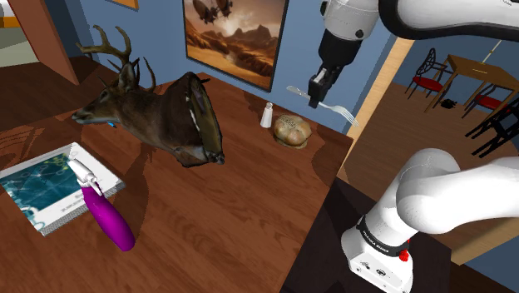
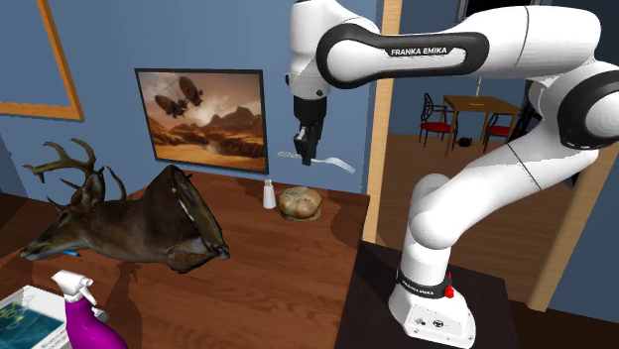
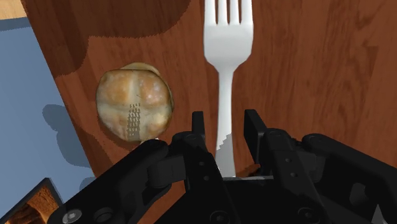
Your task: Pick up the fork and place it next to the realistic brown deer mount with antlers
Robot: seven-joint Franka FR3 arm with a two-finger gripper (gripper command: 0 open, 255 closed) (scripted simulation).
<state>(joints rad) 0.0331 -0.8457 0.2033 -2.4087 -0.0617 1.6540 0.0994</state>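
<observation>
Above the wooden table (image 1: 249,200), the arm (image 1: 441,15) points straight down, its tool (image 1: 317,101) clamped on a level white fork (image 1: 338,108).

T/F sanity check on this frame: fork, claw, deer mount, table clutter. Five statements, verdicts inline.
1. The claw is shut on the fork. True.
2. The fork lies on the table beside the deer mount. False: it is held in the air over the table's far end, above the bread roll.
3. The deer mount lies on the wooden table. True.
4. The spray bottle is green. False: it is purple with a white head.
5. A white shaker stands upright beside the bread roll. True.
</observation>
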